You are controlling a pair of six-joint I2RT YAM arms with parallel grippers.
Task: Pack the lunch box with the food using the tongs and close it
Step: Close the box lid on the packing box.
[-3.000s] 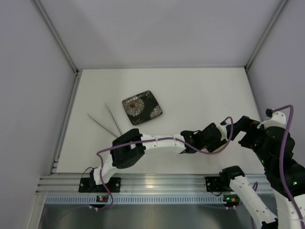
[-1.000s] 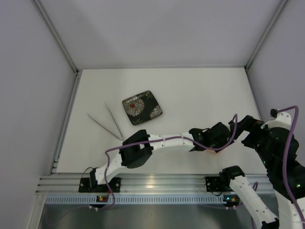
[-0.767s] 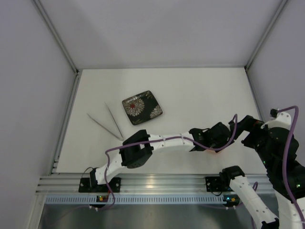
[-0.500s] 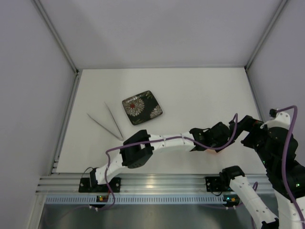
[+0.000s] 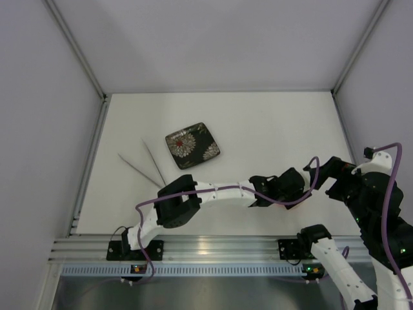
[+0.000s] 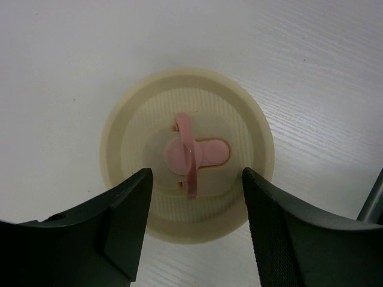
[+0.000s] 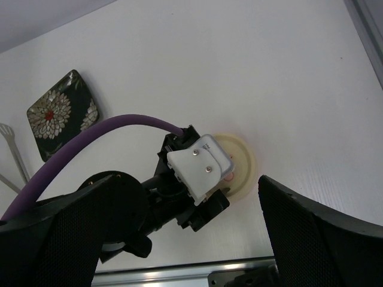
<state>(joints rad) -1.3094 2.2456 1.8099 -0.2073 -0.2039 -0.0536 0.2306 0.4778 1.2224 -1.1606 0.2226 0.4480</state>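
Left wrist view: a cream round lid with a pink tab [image 6: 188, 152] is framed between the spread, non-touching jaws of the left gripper [image 6: 196, 177].
On the white table [image 5: 271, 123], the lid is found right of lower centre; thin silvery metal tongs [image 5: 145, 166] and a dark square flowered plate [image 5: 192, 144] are seen centre-left. The right gripper [image 7: 187, 197] is held wide apart.

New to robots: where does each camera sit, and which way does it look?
Top external: high behind the robot, looking down at the table; left arm and right arm show.
Left wrist: on the left arm, facing down at the lid; left fingers show.
Right wrist: on the right arm, looking down at the left arm; right fingers show.
Shared: both wrist views show the lid.
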